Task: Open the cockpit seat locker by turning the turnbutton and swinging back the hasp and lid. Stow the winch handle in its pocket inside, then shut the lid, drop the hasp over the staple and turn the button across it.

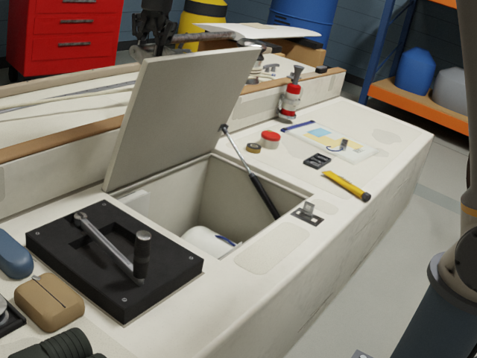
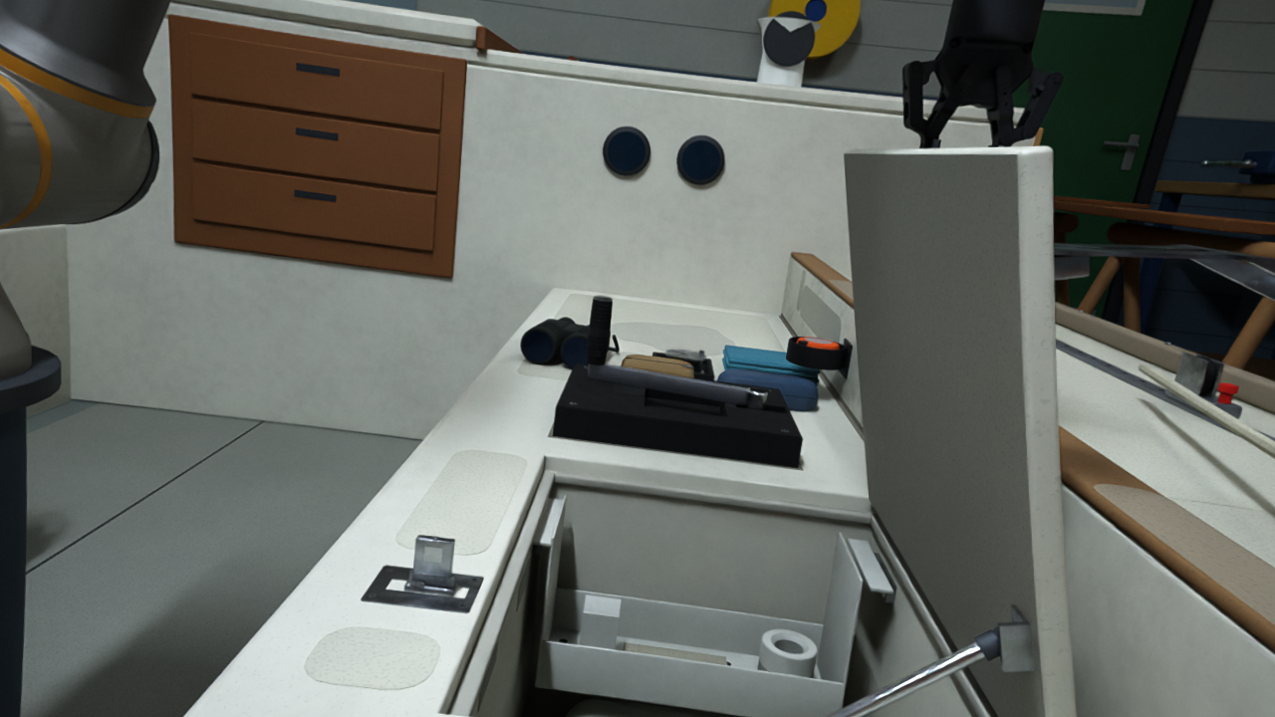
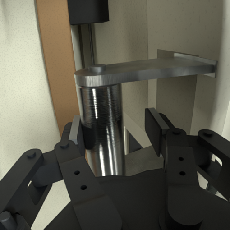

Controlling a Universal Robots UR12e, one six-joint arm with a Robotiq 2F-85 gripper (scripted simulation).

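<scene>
The raised locker lid [image 1: 181, 115] hides my fingertips in the side cameras; my gripper [image 1: 154, 29] stands behind the lid's top edge, open around the steel lid handle [image 3: 101, 121], a cylinder under a flat bracket [image 3: 146, 68] on the lid's outer face. The lid stands just short of upright on its gas strut [image 1: 250, 173]. The locker opening [image 1: 215, 200] shows a white pocket tray [image 2: 686, 651] inside. The winch handle [image 1: 115, 246] lies in its black foam tray [image 1: 111, 258] on the seat left of the opening. The staple plate [image 1: 307, 214] sits on the front rim.
Behind the lid a rusty bar [image 1: 202, 36] and a white board lie on the deck. A red-capped tub [image 1: 270, 138], tape roll [image 1: 253, 147], chart sheet [image 1: 329, 140] and yellow knife [image 1: 346, 186] lie right of the opening. Pouches [image 1: 48, 300] and binoculars [image 1: 57, 345] lie left.
</scene>
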